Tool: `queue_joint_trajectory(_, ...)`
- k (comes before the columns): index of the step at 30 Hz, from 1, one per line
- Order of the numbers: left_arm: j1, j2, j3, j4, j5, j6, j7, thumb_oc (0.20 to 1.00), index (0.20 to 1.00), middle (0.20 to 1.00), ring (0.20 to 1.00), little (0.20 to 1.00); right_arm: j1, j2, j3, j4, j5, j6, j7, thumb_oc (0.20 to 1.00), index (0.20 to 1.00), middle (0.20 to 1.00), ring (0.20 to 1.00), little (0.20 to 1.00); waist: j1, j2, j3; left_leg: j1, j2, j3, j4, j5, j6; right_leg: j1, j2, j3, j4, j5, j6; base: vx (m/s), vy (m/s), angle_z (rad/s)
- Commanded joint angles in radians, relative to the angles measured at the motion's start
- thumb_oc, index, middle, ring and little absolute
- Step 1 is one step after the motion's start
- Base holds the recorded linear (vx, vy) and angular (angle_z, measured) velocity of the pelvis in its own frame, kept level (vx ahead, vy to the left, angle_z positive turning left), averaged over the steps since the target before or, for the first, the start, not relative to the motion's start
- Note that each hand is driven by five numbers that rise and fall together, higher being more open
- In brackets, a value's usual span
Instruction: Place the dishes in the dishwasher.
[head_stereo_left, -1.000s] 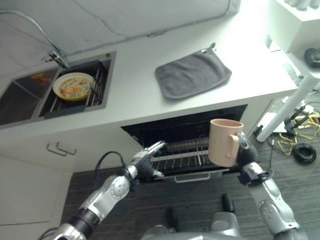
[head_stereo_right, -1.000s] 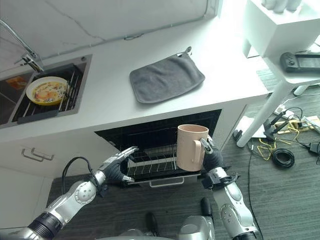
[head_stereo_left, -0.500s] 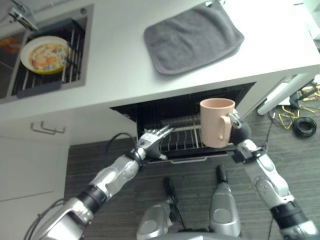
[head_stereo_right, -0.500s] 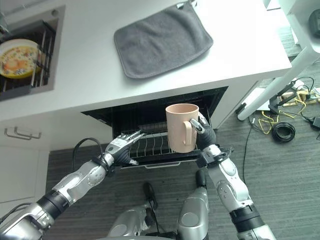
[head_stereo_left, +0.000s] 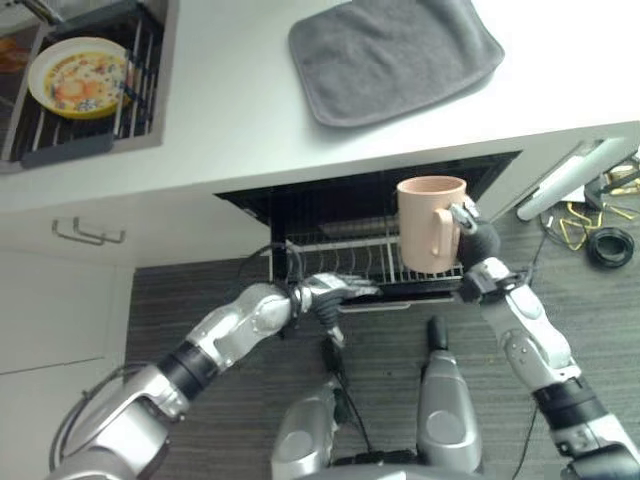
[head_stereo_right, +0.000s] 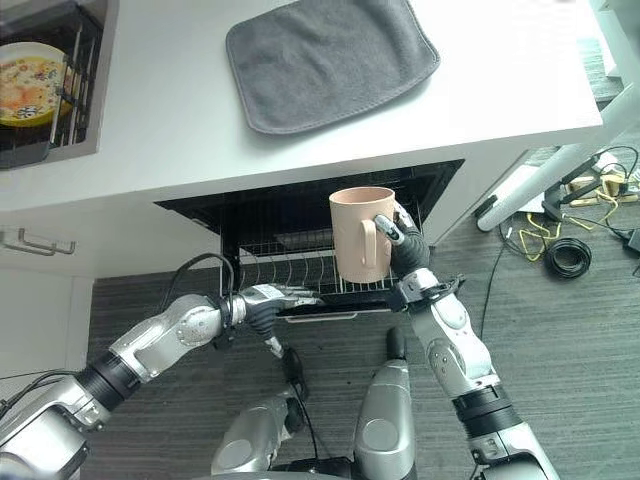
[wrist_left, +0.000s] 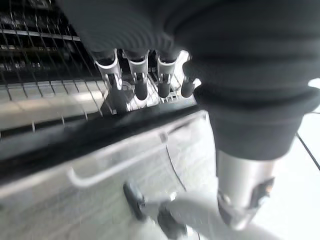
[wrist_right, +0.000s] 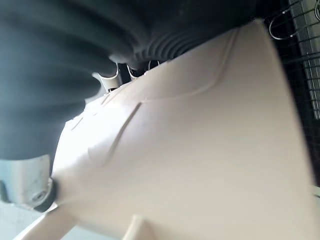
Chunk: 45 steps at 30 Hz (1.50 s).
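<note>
Nearest the robot: left robot hand (head_stereo_left: 335, 291) sits low at the front edge of the pulled-out dishwasher rack (head_stereo_left: 340, 262). Its fingers (wrist_left: 140, 85) are open and held out straight above the front rail of the rack, by the left wrist view, but it is not grasping the rack. A pale bar handle (wrist_left: 115, 162) runs along the panel just below that rail.

Right robot hand (head_stereo_right: 402, 245) is raised at the right side of the rack, above its wires. It is grasping a beige mug (head_stereo_right: 360, 232); fingers are curled at the mug's back wall. Mug is upright, mouth up, handle facing the robot, clear of the rack. In the right wrist view the mug's side (wrist_right: 200, 150) sits tight against the hand.

Behind the rack: the dark dishwasher opening (head_stereo_left: 330, 205) under the white surface (head_stereo_left: 230, 110).

On the surface, above the opening: a grey cloth (head_stereo_left: 395, 55) lying flat.

Farthest, at the robot's left: a sink (head_stereo_left: 80, 90) with a dark wire drainer (head_stereo_left: 140, 70) in it. A yellow plate (head_stereo_left: 77, 77) with a printed colourful pattern rests on the drainer.
</note>
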Motion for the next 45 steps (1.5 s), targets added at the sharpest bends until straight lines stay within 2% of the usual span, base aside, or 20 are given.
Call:
queue_joint_trajectory(1, 0.026, 0.037, -0.009, -0.055, -0.055, -0.048, -0.058, 1.0, 1.0, 1.0, 1.0, 1.0, -0.043, 0.006, -0.041, -0.026, -0.029, -0.002, -0.036, 0.2, 0.2, 0.2, 0.2, 0.2, 0.013, -0.033, -0.047, -0.021, 0.026, 0.007, 0.157, -0.11, 0.008, 0.009, 0.026, -0.037, 0.062, -0.071, -0.052, -0.03, -0.042, 0.03)
queue_joint_trajectory(7, -0.019, 0.07, -0.024, -0.074, -0.073, -0.045, -0.089, 1.0, 1.0, 1.0, 1.0, 1.0, -0.163, -0.009, -0.049, 0.122, -0.093, 0.071, -0.141, 0.2, 0.2, 0.2, 0.2, 0.2, 0.048, -0.047, -0.041, -0.023, 0.029, -0.007, 0.162, -0.113, 0.011, 0.031, 0.034, -0.047, 0.044, -0.062, -0.058, -0.03, -0.062, 0.03)
queue_joint_trajectory(15, -0.102, 0.114, -0.051, -0.084, -0.104, -0.06, -0.11, 1.0, 1.0, 1.0, 1.0, 1.0, -0.367, -0.073, -0.066, 0.355, -0.142, 0.169, -0.185, 0.2, 0.2, 0.2, 0.2, 0.2, 0.1, -0.06, -0.029, -0.039, 0.04, -0.023, 0.18, -0.112, 0.01, 0.043, 0.039, -0.074, 0.041, -0.056, -0.059, -0.01, -0.069, 0.14)
queue_joint_trajectory(26, -0.22, 0.139, -0.102, -0.094, -0.134, -0.06, -0.086, 1.0, 1.0, 1.0, 1.0, 1.0, -0.563, -0.095, -0.059, 0.629, -0.192, 0.18, -0.268, 0.2, 0.2, 0.2, 0.2, 0.2, 0.13, -0.048, 0.01, -0.091, 0.04, -0.026, 0.191, -0.103, 0.01, -0.003, 0.038, -0.089, 0.056, -0.053, -0.063, -0.04, -0.012, 0.03)
queue_joint_trajectory(40, -0.326, 0.125, -0.142, -0.078, -0.143, -0.064, -0.06, 1.0, 1.0, 1.0, 1.0, 1.0, -0.658, -0.044, 0.019, 0.836, -0.317, 0.168, -0.286, 0.2, 0.2, 0.2, 0.2, 0.2, 0.138, -0.008, 0.01, -0.178, 0.023, -0.029, 0.196, -0.096, 0.011, -0.106, 0.022, -0.085, 0.083, -0.05, -0.068, -0.04, 0.019, 0.0)
queue_joint_trajectory(45, -0.343, 0.094, -0.153, -0.064, -0.129, -0.071, -0.043, 1.0, 1.0, 1.0, 1.0, 1.0, -0.695, 0.012, 0.073, 0.88, -0.322, 0.17, -0.299, 0.2, 0.2, 0.2, 0.2, 0.2, 0.141, 0.013, 0.01, -0.192, 0.014, -0.026, 0.197, -0.095, 0.013, -0.134, 0.017, -0.079, 0.101, -0.054, -0.073, -0.01, 0.046, -0.06)
